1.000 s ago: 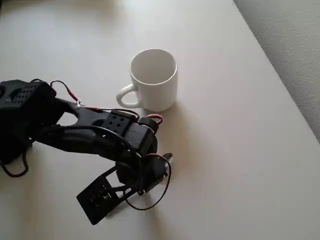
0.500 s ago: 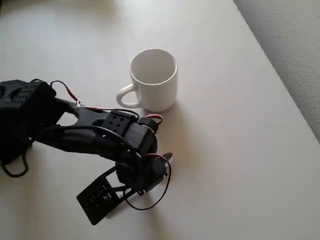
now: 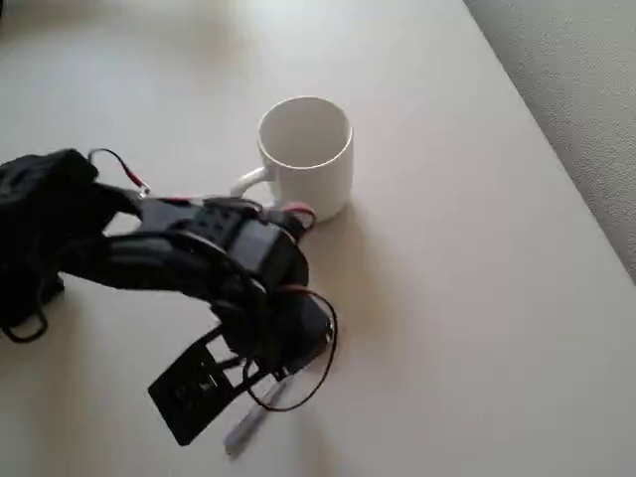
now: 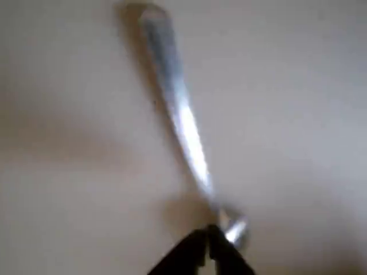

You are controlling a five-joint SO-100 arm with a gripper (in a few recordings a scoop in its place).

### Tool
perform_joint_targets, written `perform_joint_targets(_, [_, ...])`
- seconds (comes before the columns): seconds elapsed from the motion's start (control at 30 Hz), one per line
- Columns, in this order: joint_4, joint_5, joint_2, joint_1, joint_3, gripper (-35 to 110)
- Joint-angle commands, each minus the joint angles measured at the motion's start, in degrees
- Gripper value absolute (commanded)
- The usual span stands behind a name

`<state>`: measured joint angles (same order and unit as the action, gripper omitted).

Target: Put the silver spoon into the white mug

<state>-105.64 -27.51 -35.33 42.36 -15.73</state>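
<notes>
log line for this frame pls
phase: grasp/lift | claw: shut on silver spoon near one end, blurred | white mug: upright on table, empty, beyond arm in overhead view | spoon not yet in mug

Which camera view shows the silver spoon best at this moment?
The wrist view: the silver spoon runs nearly full length, though blurred, to the gripper. The overhead view shows just one blurred end sticking out below the black arm.
</notes>
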Motion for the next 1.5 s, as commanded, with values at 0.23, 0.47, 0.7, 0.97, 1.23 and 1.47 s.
perform_joint_targets(0.23, [-0.7,5.7,-8.6,-0.7,0.4,-2])
perform_joint_targets(0.47, [-0.7,6.6,-4.4,-2.6,-10.9,20])
perform_joint_targets(0.7, [-0.6,6.7,0.2,-4.3,-11.7,19])
perform_joint_targets(0.97, [-0.5,6.8,3.1,-4.4,-11.3,19])
perform_joint_targets(1.23, [-0.4,11.7,5.6,-4.0,-10.6,-1])
perform_joint_targets(1.47, [-0.4,12.1,6.1,-3.2,-10.3,-2])
